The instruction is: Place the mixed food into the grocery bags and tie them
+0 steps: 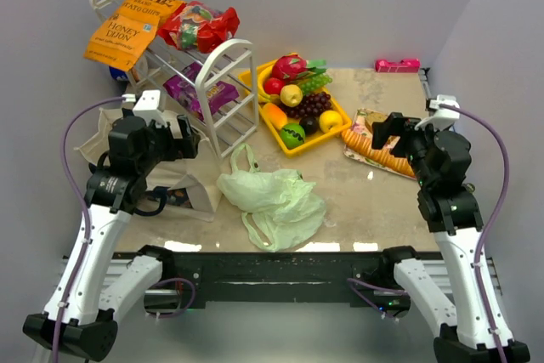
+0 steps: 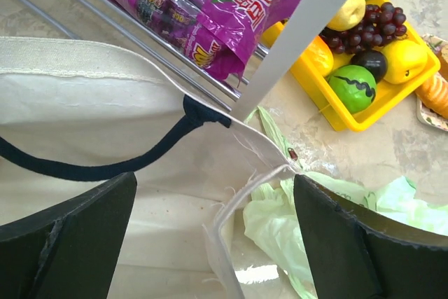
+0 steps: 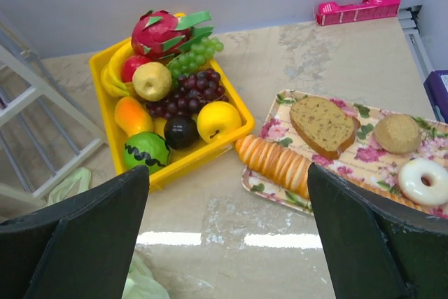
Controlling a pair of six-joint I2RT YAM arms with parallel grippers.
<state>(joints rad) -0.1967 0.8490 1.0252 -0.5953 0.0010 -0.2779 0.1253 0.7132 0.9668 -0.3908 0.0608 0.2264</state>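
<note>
Presently, left jaws released at beige tote (image 2: 84,103) rim, right jaws released, apparently above bare tabletop (image 3: 231,225).

Pale-green bag (image 1: 276,201) crumpled centre-front; beige tote (image 2: 84,103) slumped left; toy fruits (image 1: 299,104) heaped behind.

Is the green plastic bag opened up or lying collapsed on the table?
Collapsed: the green plastic bag lies crumpled and flat on the table, handles loose, nothing bulging inside.
</note>
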